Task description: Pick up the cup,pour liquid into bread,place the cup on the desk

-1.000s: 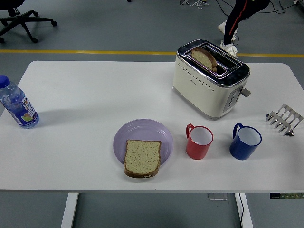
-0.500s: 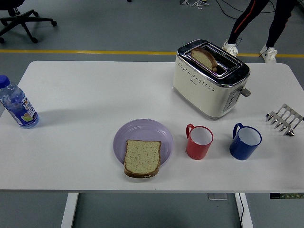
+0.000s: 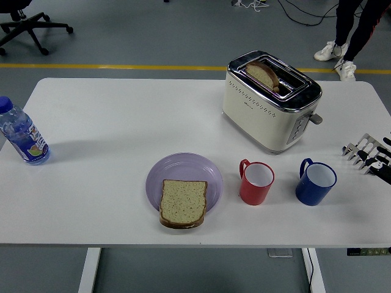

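A red cup (image 3: pixel 256 182) stands upright near the table's front, handle to the left. A blue cup (image 3: pixel 316 181) stands to its right, handle also to the left. Left of the red cup, a slice of bread (image 3: pixel 182 202) lies on the front part of a lilac plate (image 3: pixel 183 171). My right hand (image 3: pixel 380 160) just shows at the right edge, fingers spread and holding nothing, a short way right of the blue cup. My left hand is out of view.
A cream toaster (image 3: pixel 270 101) with a slice in its slot stands behind the cups. A metal toast rack (image 3: pixel 362 150) sits at the right edge, partly behind my hand. A water bottle (image 3: pixel 22 135) stands far left. A person's legs (image 3: pixel 351 24) move on the floor beyond the table.
My right hand has come into view at the right edge, over the toast rack. The person beyond the table has walked to the right.
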Controlling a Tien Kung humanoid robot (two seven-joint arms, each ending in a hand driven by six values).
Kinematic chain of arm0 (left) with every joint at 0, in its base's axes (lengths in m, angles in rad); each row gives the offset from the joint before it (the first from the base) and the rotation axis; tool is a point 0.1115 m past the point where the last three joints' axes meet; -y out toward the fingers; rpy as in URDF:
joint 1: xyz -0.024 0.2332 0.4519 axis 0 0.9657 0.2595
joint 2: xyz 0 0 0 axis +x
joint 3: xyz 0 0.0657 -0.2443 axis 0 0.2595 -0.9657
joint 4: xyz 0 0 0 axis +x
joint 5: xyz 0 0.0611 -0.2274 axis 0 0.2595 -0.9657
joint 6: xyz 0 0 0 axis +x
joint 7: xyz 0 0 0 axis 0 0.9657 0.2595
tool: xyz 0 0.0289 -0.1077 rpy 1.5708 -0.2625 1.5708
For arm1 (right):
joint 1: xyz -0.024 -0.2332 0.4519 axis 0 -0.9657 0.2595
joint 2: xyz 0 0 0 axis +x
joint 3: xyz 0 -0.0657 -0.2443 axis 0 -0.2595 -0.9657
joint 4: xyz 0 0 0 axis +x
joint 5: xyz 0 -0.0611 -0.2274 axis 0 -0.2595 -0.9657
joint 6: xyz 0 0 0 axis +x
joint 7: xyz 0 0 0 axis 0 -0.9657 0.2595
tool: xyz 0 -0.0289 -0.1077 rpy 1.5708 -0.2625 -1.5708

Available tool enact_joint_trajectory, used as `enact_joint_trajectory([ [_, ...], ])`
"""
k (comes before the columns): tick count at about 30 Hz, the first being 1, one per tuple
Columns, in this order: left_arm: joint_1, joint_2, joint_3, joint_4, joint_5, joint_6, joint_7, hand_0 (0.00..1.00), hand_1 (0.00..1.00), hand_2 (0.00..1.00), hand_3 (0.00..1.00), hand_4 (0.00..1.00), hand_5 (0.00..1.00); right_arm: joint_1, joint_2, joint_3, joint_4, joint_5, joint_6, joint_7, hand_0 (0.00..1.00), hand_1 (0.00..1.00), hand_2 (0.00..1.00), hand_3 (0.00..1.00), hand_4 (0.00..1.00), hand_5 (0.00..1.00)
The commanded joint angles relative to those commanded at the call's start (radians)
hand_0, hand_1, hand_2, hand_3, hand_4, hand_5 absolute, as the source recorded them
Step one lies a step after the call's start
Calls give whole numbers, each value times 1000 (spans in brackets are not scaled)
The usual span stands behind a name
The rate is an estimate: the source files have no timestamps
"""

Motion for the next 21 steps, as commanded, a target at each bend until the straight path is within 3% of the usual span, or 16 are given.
enact_joint_trajectory([
  [8,2,1,-3,0,7,0,1,680,745,771,666,416,998,-55,-20,-71,54,13,-28,21,832,818,903,951,998,183],
  [21,6,2,-5,0,16,-1,4,680,745,771,665,416,998,-89,-32,-121,77,8,-40,28,836,823,905,948,998,188],
])
